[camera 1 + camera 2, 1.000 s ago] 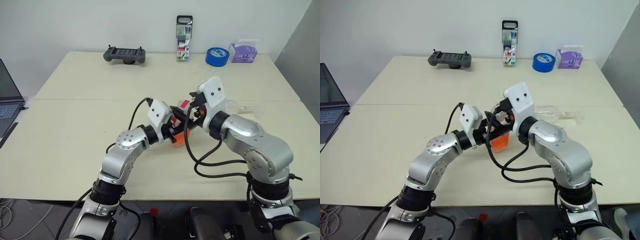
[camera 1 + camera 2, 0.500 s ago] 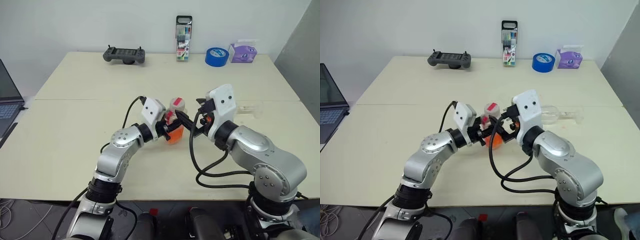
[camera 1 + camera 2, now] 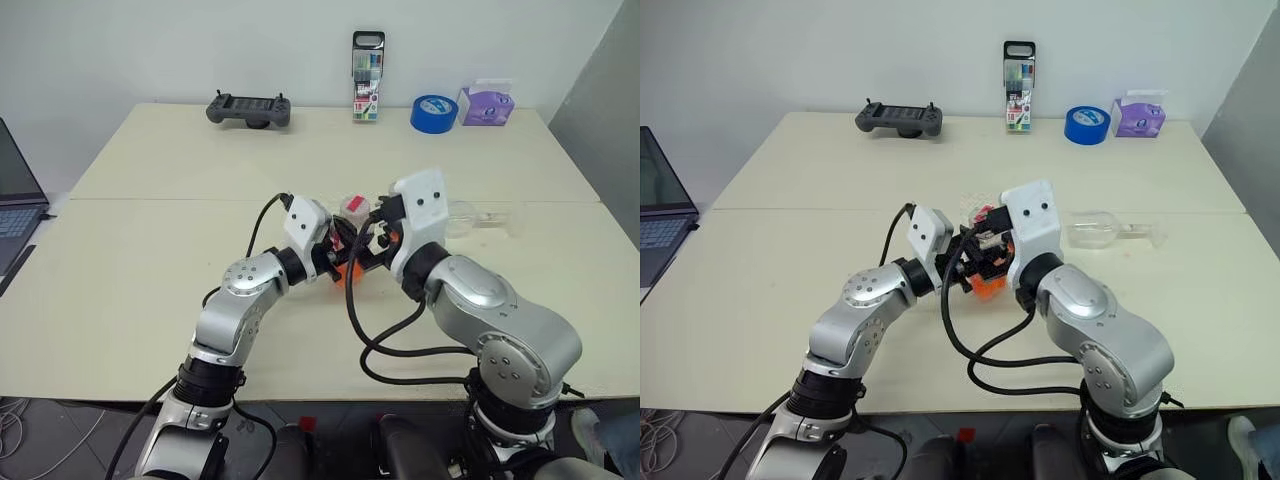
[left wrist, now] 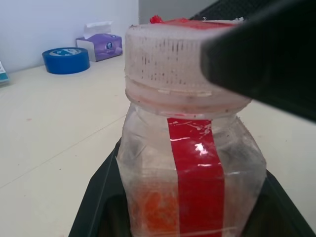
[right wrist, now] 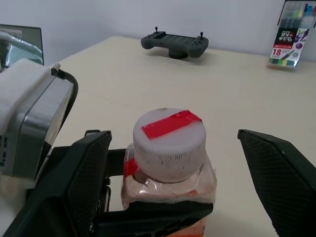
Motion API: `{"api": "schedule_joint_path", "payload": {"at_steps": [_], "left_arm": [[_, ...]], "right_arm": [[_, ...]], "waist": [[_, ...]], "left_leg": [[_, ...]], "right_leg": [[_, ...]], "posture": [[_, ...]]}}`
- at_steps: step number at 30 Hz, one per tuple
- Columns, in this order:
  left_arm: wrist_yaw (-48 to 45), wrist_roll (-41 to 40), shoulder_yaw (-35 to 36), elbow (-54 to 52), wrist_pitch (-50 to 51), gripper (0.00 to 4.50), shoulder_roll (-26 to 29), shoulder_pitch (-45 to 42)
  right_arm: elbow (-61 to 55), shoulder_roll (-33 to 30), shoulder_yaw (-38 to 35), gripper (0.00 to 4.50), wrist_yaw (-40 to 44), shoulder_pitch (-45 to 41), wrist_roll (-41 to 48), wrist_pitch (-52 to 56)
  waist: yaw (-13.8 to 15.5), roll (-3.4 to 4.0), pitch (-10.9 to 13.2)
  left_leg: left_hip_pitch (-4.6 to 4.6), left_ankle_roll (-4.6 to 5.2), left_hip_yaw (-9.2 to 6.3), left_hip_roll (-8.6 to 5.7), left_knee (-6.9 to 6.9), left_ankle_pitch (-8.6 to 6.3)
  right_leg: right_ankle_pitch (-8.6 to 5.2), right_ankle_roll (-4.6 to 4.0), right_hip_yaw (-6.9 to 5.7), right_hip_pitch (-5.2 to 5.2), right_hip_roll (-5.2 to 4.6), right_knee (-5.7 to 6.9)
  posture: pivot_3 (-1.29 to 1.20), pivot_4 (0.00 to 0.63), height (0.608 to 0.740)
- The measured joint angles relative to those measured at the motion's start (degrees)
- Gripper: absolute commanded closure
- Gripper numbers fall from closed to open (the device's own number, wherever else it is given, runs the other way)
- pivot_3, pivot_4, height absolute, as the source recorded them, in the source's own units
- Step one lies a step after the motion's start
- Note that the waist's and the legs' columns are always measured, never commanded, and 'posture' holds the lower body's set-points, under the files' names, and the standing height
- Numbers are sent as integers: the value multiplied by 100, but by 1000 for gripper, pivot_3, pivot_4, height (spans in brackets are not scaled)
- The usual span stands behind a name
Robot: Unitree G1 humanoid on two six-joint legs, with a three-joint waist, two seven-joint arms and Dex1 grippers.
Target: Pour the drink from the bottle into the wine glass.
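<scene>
The capped bottle [image 5: 170, 158] of orange drink [image 3: 987, 288] is held upright at mid-table by the clamped left gripper [image 3: 335, 262]. The right gripper [image 5: 177, 177], jaws wide, has been swung back around the cap [image 5: 169, 134] for unscrewing; the wine glass [image 3: 1092, 229] lies toppled nearby.

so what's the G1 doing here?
It's setting up to unscrew the bottle cap. The left gripper is shut on the bottle of orange drink, holding it upright at mid-table. The cap is on. The right gripper is open, one finger on each side of the cap, not touching it. The wine glass lies on its side on the table to the robot's right, so nothing has been poured.
</scene>
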Motion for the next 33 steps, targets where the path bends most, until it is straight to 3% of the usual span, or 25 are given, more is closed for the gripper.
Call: {"api": "schedule_joint_path", "payload": {"at_steps": [7,11,15,19,22,25,29,33], "left_arm": [[22,8,-2,0,0,2760,-1,39],[100,8,2,0,0,2760,-5,39],[153,20,17,34,2,2760,-17,36],[87,31,-62,23,3,2767,-36,29],[89,13,-99,-19,4,2767,-65,-67],[148,32,-29,-22,11,2767,-36,-144],[227,49,-32,-27,43,2774,-24,-112],[237,47,-58,-127,118,2774,1,38]], "right_arm": [[168,-21,132,2676,37,-96,-137,11],[279,-115,117,2676,184,-178,-135,-33],[782,-676,-19,2676,1116,-215,122,-695],[2432,-1927,-515,2676,3862,-461,835,-2197],[3954,-2375,-470,2676,5523,-1009,929,-3256],[5081,-2469,-189,2676,6408,-1617,729,-4052],[5744,-2543,49,2676,6964,-2010,551,-4410],[5891,-2704,103,1325,7245,-2021,521,-4447]], "waist": [[-1,0,0],[-1,0,0],[-2,0,0],[0,-1,1],[-14,-1,2],[-71,-1,2],[-50,-1,2],[2,0,3]], "left_leg": [[0,0,0,1,0,0],[0,0,1,-1,0,0],[2,1,9,-4,0,-1],[6,4,24,-14,5,-2],[13,5,36,-7,1,-2],[19,6,33,6,-6,-3],[2,5,9,16,-8,-2],[-4,3,4,0,-1,-2]], "right_leg": [[0,0,1,0,0,0],[0,0,0,0,0,-1],[0,0,-4,2,1,-2],[0,1,-7,13,15,-11],[1,1,-1,12,19,-8],[1,0,5,6,35,-1],[1,-1,3,-2,23,-2],[1,-1,2,-3,-8,-3]], "posture": [[0,150,740],[0,150,740],[0,150,740],[0,150,740],[0,150,740],[0,150,740],[0,150,740],[0,150,740]]}}
